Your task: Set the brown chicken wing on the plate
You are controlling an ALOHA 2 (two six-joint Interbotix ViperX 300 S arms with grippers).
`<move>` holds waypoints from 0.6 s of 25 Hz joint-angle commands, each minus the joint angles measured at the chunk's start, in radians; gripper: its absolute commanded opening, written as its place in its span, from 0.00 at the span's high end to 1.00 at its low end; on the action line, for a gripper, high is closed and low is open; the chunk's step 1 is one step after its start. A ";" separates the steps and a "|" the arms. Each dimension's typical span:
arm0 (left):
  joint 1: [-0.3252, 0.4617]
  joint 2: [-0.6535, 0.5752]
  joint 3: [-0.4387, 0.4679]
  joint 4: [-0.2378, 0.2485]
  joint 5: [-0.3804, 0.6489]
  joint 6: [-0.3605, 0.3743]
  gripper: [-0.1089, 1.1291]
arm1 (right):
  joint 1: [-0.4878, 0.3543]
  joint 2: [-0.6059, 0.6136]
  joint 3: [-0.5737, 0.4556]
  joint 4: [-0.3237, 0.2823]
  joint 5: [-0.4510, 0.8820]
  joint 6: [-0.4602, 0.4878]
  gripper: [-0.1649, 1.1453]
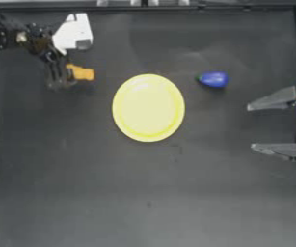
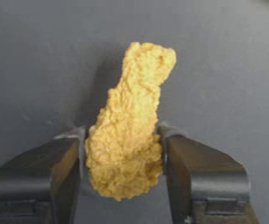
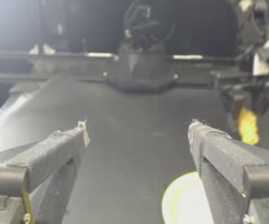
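one brown chicken wing (image 2: 129, 127) pinched in my left tool (image 2: 122, 136), just left of the plate (image 1: 148, 107), right tool (image 1: 275, 124) wide, parked far right

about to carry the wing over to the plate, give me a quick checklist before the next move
1. Grip on the brown chicken wing: the left tool has both jaws closed against its thick end. ok.
2. How secure the hold is: the narrow end sticks well out past the fingertips, and I cannot judge the squeeze. cannot tell.
3. Wing lifted off the table: not clear from either view. cannot tell.
4. The plate is bare and ready. ok.
5. Path from wing to plate: open table, and the blue object sits on the plate's far side. ok.
6. The right tool is parked open at the right edge, out of the way. ok.
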 commanded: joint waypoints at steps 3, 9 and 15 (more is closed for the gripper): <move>-0.123 -0.081 -0.100 -0.025 0.018 0.008 0.75 | 0.000 0.008 -0.012 0.005 -0.009 0.003 0.12; -0.252 -0.069 -0.183 -0.028 0.018 0.003 0.75 | 0.000 0.008 -0.014 0.005 -0.009 0.003 0.12; -0.328 -0.003 -0.247 -0.028 0.002 0.006 0.75 | 0.000 0.008 -0.014 0.005 -0.009 0.003 0.12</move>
